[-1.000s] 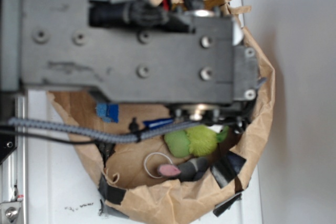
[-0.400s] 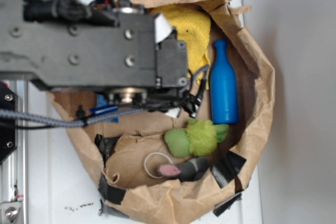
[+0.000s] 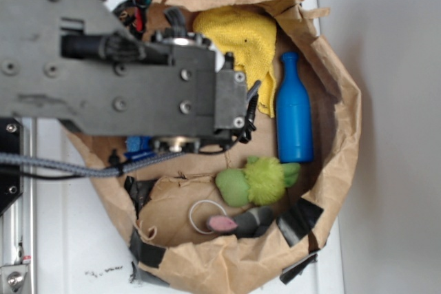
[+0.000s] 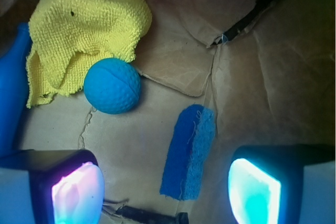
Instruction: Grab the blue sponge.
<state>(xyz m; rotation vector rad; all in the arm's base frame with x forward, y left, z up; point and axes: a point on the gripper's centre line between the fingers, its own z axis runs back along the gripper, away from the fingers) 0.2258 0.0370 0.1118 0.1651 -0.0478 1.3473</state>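
Seeing the flat rectangular 2-tone blue sponge (image 4: 189, 152) on the brown paper floor (image 4: 262, 87), between my gripper's (image 4: 167, 190) wide-open, empty fingers, long axis near-vertical, slightly tilted; I descend straight.

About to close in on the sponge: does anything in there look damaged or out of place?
The paper bag lining is torn and creased beside the blue sponge, with black tape patching its rim. The sponge lies flat and clear between the gripper fingers.

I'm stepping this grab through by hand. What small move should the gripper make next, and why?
Probably straight down. In the wrist view the blue sponge lies flat on the brown paper between the open fingers, apart from the blue ball, so the gripper looks roughly lined up.
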